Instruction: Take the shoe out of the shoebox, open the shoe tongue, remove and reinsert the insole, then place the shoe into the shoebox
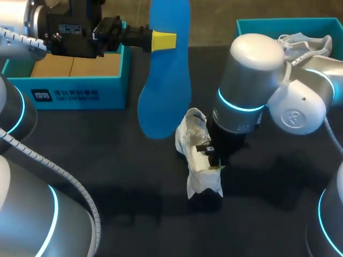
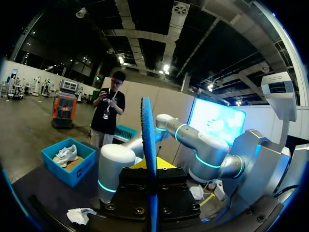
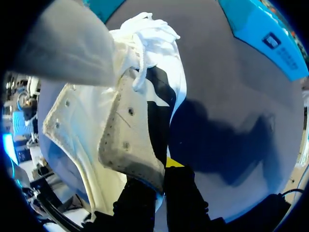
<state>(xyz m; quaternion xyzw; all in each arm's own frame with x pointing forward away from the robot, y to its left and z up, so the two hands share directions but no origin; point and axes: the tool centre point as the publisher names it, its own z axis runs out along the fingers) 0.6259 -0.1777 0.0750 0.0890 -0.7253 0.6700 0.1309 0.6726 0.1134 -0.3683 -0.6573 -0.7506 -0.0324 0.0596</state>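
Gripping the blue insole (image 1: 167, 80) in its upper part, my left pincer (image 1: 163, 40) holds it above the table (image 1: 96, 160), hanging lengthwise just beside the box (image 1: 80, 93). In the left wrist view it stands edge-on between the fingers. The white shoe (image 1: 197, 160) sits on the table by the insole's lower end, apart from the box. My right pincer (image 1: 213, 154) is clamped on the shoe's eyelet flap, a finger on each side, with the laces (image 3: 149, 29) bunched ahead of it.
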